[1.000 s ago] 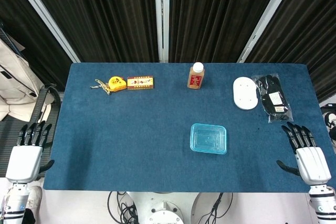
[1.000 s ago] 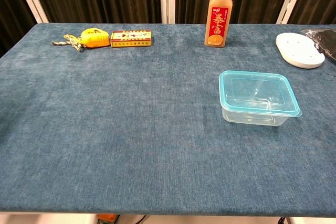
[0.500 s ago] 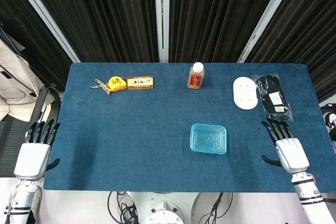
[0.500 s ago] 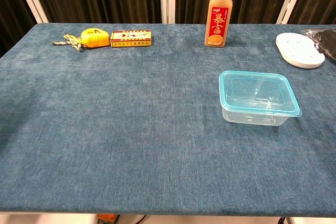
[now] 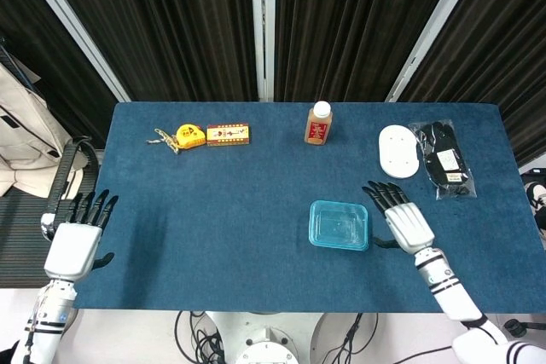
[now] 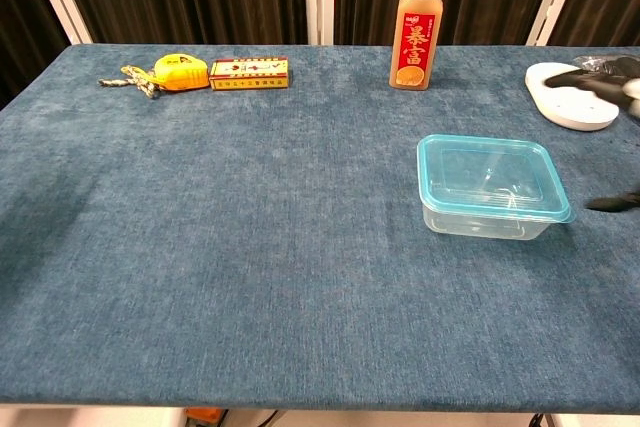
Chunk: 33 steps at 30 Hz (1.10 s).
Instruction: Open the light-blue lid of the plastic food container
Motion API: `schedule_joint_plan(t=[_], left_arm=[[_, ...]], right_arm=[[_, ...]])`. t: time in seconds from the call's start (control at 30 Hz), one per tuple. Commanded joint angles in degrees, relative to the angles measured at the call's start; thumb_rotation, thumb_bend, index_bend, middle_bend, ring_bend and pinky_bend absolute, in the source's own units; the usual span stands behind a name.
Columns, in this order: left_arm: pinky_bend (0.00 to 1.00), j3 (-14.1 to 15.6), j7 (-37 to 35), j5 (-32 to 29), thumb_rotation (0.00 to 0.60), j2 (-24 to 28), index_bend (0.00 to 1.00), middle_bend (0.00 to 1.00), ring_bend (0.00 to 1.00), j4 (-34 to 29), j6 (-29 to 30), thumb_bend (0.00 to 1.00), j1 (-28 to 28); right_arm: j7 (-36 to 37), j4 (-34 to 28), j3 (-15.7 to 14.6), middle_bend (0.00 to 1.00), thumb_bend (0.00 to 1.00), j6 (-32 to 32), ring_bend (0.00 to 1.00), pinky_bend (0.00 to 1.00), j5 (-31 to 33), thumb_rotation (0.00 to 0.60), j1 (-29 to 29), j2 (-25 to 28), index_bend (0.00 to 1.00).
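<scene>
The clear plastic food container [image 5: 339, 225] [image 6: 492, 187] stands on the blue table right of centre, its light-blue lid [image 6: 490, 175] lying flat on top. My right hand [image 5: 403, 218] hovers just right of the container, fingers spread, holding nothing; only its fingertips [image 6: 590, 74] and thumb show at the right edge of the chest view. My left hand [image 5: 75, 239] is at the table's front left corner, fingers spread and empty, far from the container.
A brown drink bottle [image 5: 318, 124] stands at the back centre. A yellow tape measure [image 5: 189, 135] and a small red box [image 5: 228, 134] lie at the back left. A white oval dish [image 5: 397, 151] and a black packet [image 5: 445, 159] lie at the back right.
My right hand has moved left from the table's right edge to just beside the container. My left hand has shifted slightly right and forward over the table's corner.
</scene>
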Motion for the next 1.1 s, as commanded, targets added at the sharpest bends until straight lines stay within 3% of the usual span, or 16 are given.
schedule_joint_plan(t=[0.03, 0.47, 0.57, 0.7, 0.83, 0.97, 1.1], left_arm=[[0.00, 0.0, -0.2, -0.2, 0.600, 0.1, 0.00, 0.00, 0.00, 0.0, -0.1, 0.00, 0.0], [0.00, 0.1, -1.5, -0.2, 0.600, -0.3, 0.00, 0.00, 0.00, 0.7, -1.1, 0.00, -1.2], [0.00, -0.7, -2.0, 0.3, 0.600, -1.2, 0.00, 0.00, 0.00, 1.2, -3.6, 0.00, -3.6], [0.00, -1.9, -2.6, 0.4, 0.600, -2.9, 0.00, 0.00, 0.00, 2.0, -10.1, 0.00, -8.6], [0.00, -4.0, -4.0, -0.2, 0.600, -5.7, 0.00, 0.00, 0.00, 4.1, -19.1, 0.00, -15.8], [0.00, -6.6, -6.2, -2.0, 0.600, -10.3, 0.00, 0.00, 0.00, 8.8, -30.1, 0.00, -25.0], [0.00, -8.5, -7.0, -4.8, 0.600, -14.6, 0.00, 0.00, 0.00, 13.6, -39.4, 0.00, -32.7]], right_arm=[[-0.8, 2.7, 1.7, 0.01, 0.02, -2.4, 0.00, 0.00, 0.1, 0.600, 3.6, -3.9, 0.00], [-7.4, 9.9, 7.2, 0.01, 0.01, -10.5, 0.00, 0.00, 2.6, 0.600, 17.3, -16.8, 0.00], [-9.1, 9.8, 7.2, 0.01, 0.01, -11.8, 0.00, 0.00, 3.4, 0.600, 18.6, -16.8, 0.00], [-11.0, 3.9, 5.4, 0.02, 0.01, -8.7, 0.00, 0.00, 2.7, 0.600, 16.2, -11.5, 0.00], [-13.0, -5.9, 3.3, 0.03, 0.01, -1.4, 0.00, 0.00, 1.8, 0.600, 10.5, -2.4, 0.00], [-14.0, -14.8, 1.6, 0.04, 0.01, 7.1, 0.00, 0.00, 1.1, 0.600, 4.0, 7.0, 0.00], [-12.3, -18.7, -0.3, 0.03, 0.01, 12.2, 0.00, 0.00, 0.8, 0.600, -0.9, 13.4, 0.00]])
